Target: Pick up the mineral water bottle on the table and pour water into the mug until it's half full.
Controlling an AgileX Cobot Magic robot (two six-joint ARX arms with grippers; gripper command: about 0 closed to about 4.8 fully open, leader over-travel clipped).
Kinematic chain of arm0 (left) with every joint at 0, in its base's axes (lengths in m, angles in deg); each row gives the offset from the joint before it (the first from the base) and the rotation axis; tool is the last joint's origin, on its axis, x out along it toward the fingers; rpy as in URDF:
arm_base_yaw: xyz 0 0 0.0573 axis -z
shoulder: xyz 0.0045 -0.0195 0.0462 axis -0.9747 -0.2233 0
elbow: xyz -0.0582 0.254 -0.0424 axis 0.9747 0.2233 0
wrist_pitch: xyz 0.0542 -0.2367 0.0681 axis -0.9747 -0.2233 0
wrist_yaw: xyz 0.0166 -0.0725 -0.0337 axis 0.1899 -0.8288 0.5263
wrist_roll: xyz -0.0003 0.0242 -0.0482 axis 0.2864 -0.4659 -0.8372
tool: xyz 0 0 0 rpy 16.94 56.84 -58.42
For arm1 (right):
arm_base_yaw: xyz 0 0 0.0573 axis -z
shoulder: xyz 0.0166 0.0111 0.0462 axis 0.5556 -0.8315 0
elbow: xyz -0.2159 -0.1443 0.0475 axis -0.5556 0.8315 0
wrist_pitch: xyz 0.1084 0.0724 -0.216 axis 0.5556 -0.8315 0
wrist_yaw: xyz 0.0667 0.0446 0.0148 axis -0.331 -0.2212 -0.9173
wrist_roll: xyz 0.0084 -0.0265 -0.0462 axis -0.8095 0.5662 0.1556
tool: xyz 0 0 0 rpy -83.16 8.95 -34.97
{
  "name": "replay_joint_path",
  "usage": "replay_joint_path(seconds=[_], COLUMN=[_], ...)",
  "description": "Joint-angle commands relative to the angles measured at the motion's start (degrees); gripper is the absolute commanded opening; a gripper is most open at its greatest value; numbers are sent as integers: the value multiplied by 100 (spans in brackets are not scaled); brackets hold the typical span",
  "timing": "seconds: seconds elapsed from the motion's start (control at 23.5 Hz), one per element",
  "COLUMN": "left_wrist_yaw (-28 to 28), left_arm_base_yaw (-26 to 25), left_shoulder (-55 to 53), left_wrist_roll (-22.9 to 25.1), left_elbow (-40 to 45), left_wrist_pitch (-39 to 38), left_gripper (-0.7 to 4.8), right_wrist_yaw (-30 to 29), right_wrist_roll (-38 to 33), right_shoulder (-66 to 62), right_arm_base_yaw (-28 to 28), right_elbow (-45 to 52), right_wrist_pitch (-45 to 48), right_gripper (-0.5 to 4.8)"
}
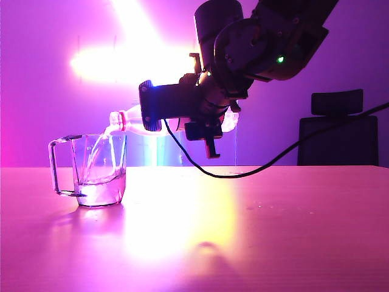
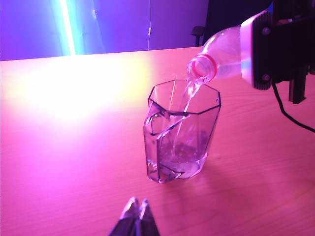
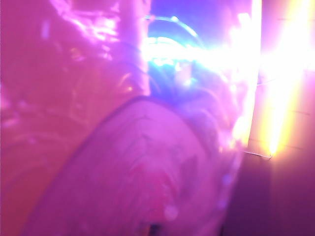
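While water (image 2: 184, 105) is being poured, the left claw (image 2: 136, 212) is seen closest in the left wrist view, with its two tips pressed together and nothing held. It is kept low over the table (image 1: 273, 231), well back from the work. Just beyond its tips the mug (image 2: 179, 132) is stood upright on the table, with water gathered in its bottom part. Above the far rim of the mug, the mouth of the mineral water bottle (image 2: 216, 61) is tipped down, and a thin stream is let fall inside. Farther on, the bottle's body is clamped in the right claw (image 1: 209, 121), and it is held almost flat. The pouring step is judged to be under way, and the mug is judged not yet half full. Next, the bottle should be tipped back up once the halfway level is reached.
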Motion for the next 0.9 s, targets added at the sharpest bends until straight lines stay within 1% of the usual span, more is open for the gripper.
replay_joint_path(seconds=[0.04,0.17,0.38,0.72,0.81,0.9], left_wrist_yaw=[-22,-22,-22,-22,-22,-22], left_arm_base_yaw=[4,4,4,4,4,4], left_shoulder=[-7,-7,-7,-7,-7,-7], left_wrist_roll=[-15,-15,-15,-15,-15,-15], left_elbow=[-24,-24,-24,-24,-24,-24], left_wrist_pitch=[74,74,74,74,74,74], left_gripper=[-2,-2,-2,-2,-2,-2], right_wrist_yaw=[17,35,44,153,168,210], right_wrist_roll=[-28,-144,-540,-581,-793,-1296], right_shoulder=[72,72,72,72,72,81], right_arm_base_yaw=[-4,-4,-7,-9,-9,-79], right_elbow=[-59,-59,-57,-52,-52,-50], right_wrist_pitch=[313,313,306,304,304,216], right_gripper=[197,197,197,197,197,197])
